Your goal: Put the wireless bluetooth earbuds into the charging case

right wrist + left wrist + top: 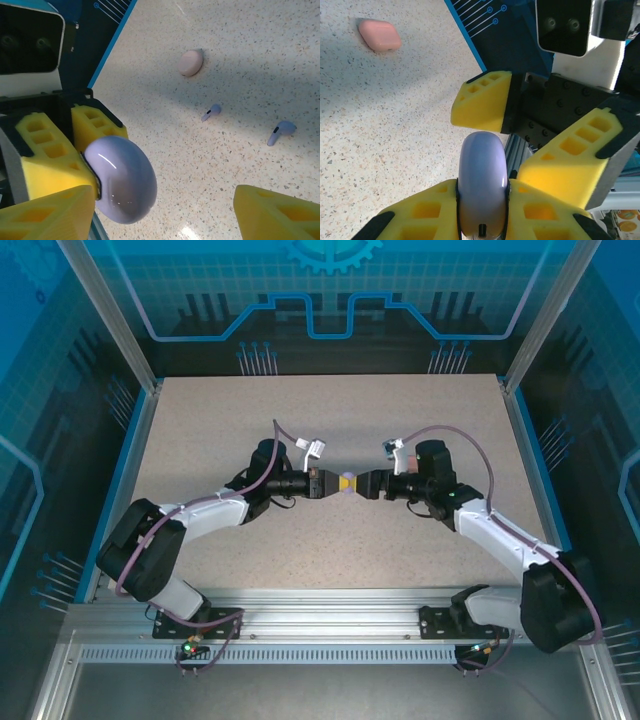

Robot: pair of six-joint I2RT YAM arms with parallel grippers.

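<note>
A smooth lavender charging case (482, 180), lid closed, is held above the table at the centre. My left gripper (482, 196) is shut on it, one yellow finger on each flat side. My right gripper (165, 212) faces it, open wide. The case's (122, 180) free end lies just inside the gap, beside the right gripper's left finger (45, 215). Both grippers meet nose to nose in the top view, left gripper (334, 483) and right gripper (360, 483). Two purple earbuds (212, 112) (281, 132) lie loose on the table below.
A closed pink case (191, 62) lies on the speckled table (330, 420) beyond the purple buds. Another pink thing is at the upper left of the left wrist view. A blue rim (135, 440) borders the table.
</note>
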